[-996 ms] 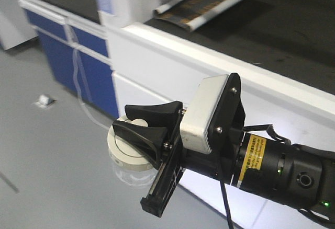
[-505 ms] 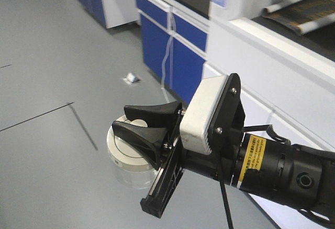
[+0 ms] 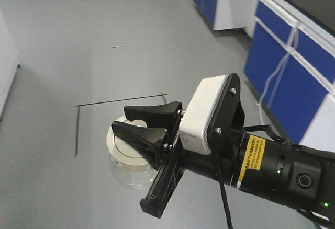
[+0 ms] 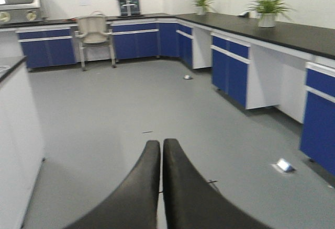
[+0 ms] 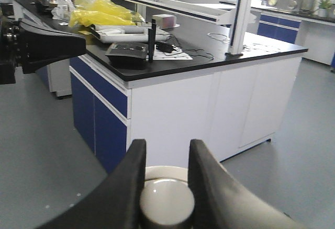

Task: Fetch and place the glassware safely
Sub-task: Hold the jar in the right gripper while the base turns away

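The right gripper [image 3: 121,120] is clamped on the central knob [image 5: 166,202] of the lidded glass jar [image 3: 124,170], which hangs above the grey floor [image 3: 68,46] at about 8 o'clock in the front view, while the left gripper [image 4: 161,153] is fully closed on itself.

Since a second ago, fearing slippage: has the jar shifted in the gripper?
No. The jar sits unchanged against the right gripper; only the blue cabinets swept rightward.
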Robot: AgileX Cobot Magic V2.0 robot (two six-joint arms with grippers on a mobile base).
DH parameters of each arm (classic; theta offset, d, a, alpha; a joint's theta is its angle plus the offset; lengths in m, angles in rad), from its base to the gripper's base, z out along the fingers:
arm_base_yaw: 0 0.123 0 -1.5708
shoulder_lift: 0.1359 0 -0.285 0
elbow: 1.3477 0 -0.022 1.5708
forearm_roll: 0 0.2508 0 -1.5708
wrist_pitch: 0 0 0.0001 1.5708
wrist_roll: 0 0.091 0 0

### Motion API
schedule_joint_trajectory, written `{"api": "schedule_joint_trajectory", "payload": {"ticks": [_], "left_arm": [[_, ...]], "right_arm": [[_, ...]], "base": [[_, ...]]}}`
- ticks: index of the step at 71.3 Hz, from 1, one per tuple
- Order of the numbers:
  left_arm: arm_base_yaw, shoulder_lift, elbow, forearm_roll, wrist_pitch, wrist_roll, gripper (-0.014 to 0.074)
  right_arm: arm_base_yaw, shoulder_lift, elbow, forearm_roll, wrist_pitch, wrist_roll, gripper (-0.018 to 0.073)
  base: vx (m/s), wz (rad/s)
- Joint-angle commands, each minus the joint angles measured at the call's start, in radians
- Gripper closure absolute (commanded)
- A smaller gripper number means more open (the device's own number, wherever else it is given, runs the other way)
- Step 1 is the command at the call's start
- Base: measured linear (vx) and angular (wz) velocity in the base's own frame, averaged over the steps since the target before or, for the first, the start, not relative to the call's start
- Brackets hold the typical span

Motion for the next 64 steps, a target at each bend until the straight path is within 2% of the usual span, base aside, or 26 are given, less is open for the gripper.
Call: {"api": "schedule_joint_trajectory", "payload": {"ticks": [1, 27, 64], "left_arm": [[-0.005, 0.007, -0.026, -0.010, -0.068, -0.009, 0.0603], [-0.005, 0.007, -0.026, -0.010, -0.068, -0.009, 0.0603], [-0.005, 0.007, -0.026, -0.010, -0.068, -0.009, 0.0603]], "right_arm": [[-0.001, -0.029, -0.030, 0.028, -0.081, -0.006, 0.0563], [-0.001, -0.029, -0.030, 0.028, -0.081, -0.006, 0.0563], [-0.001, -0.029, -0.030, 0.028, -0.081, -0.006, 0.0563]], "base": [[0.12, 0.56], [0.13, 0.31], [0.22, 0.04]]}}
